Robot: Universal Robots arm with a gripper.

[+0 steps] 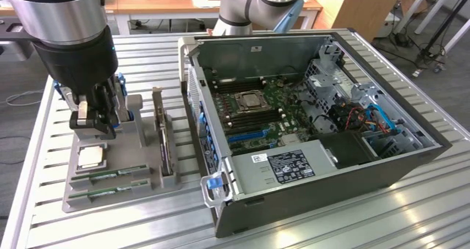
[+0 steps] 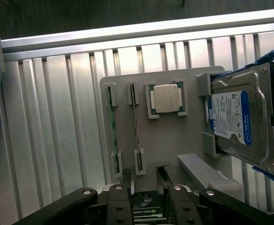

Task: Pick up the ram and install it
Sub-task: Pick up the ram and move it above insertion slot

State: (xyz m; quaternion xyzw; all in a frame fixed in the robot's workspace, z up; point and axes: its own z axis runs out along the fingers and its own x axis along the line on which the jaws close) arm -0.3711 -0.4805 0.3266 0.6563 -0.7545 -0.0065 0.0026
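Two green ram sticks (image 1: pixel 110 176) (image 1: pixel 109 190) lie on edge in slots at the near end of a grey holder tray (image 1: pixel 140 191). In the wrist view the same sticks (image 2: pixel 112 126) (image 2: pixel 135 123) show as thin strips side by side on the tray (image 2: pixel 174 140). My gripper (image 1: pixel 92 125) hangs over the tray's far part, behind the silver processor chip (image 1: pixel 92 156), well short of the ram. Its dark fingers (image 2: pixel 119 206) stand apart in the wrist view, so the gripper (image 2: pixel 146 204) is open and holds nothing.
A grey expansion card (image 1: pixel 163 144) stands upright on the tray's side toward the case. A blue-labelled hard drive (image 2: pixel 235 122) sits beside the chip (image 2: pixel 166 98). The open computer case (image 1: pixel 316 177) lies to the exterior view's right, motherboard (image 1: pixel 264 114) exposed, on a slatted metal table (image 1: pixel 147 56).
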